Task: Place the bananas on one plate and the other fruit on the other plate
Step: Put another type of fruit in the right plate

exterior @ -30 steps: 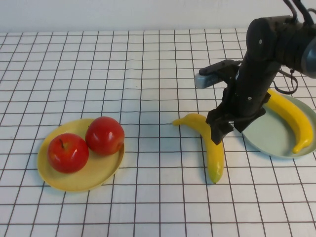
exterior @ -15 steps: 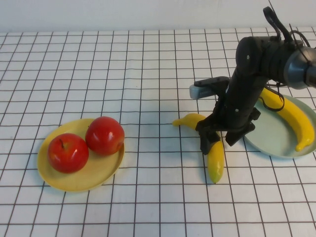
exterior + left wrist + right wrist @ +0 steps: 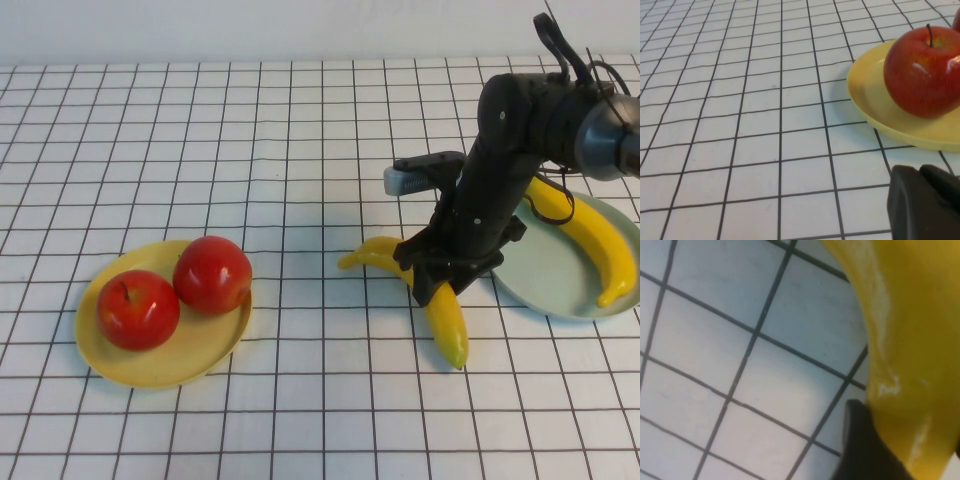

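Right of centre in the high view, the right end effector (image 3: 432, 285) sits low over the grid-patterned bench (image 3: 300, 150), its dark fingers clamped on a yellow banana (image 3: 440, 310) at the fruit's bend. That banana lies on the bench, one tip pointing toward the centre of the frame and the other toward the lower right, just beside the pale blue-green plate (image 3: 560, 285) but not on it. In the right wrist view the banana (image 3: 905, 340) fills the right side of the frame, with a dark finger (image 3: 865, 450) pressed against it at the lower edge.

At the right edge of the high view, a second banana (image 3: 600, 245) lies curved across the blue-green plate.

At the lower left of the high view, two red apples (image 3: 212, 275) (image 3: 138, 309) sit touching on the pale yellow plate (image 3: 160, 370).

The left end effector (image 3: 925, 205) shows only as a dark shape in the lower right corner of the left wrist view, near the yellow plate's rim; its fingers are together.
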`<act>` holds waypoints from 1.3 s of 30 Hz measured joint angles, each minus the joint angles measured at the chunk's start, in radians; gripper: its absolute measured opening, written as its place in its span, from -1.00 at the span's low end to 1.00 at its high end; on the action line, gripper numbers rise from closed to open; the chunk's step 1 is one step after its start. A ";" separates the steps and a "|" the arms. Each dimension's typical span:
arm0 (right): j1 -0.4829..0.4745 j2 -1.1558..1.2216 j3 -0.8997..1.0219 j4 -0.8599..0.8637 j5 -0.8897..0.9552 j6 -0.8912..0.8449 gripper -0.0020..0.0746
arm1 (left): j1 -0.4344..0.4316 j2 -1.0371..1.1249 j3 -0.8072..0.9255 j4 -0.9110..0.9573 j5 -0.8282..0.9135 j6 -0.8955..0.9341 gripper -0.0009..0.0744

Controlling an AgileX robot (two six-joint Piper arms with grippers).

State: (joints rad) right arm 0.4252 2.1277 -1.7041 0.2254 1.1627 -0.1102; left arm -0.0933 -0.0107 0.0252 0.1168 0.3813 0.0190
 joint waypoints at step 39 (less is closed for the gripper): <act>-0.185 -0.168 0.170 -0.257 -0.169 -0.032 -0.10 | 0.000 0.000 0.000 0.002 0.000 0.000 -0.98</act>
State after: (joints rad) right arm 0.2399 1.9601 -1.5338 -0.0320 0.9936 -0.1419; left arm -0.0933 -0.0107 0.0252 0.1184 0.3813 0.0190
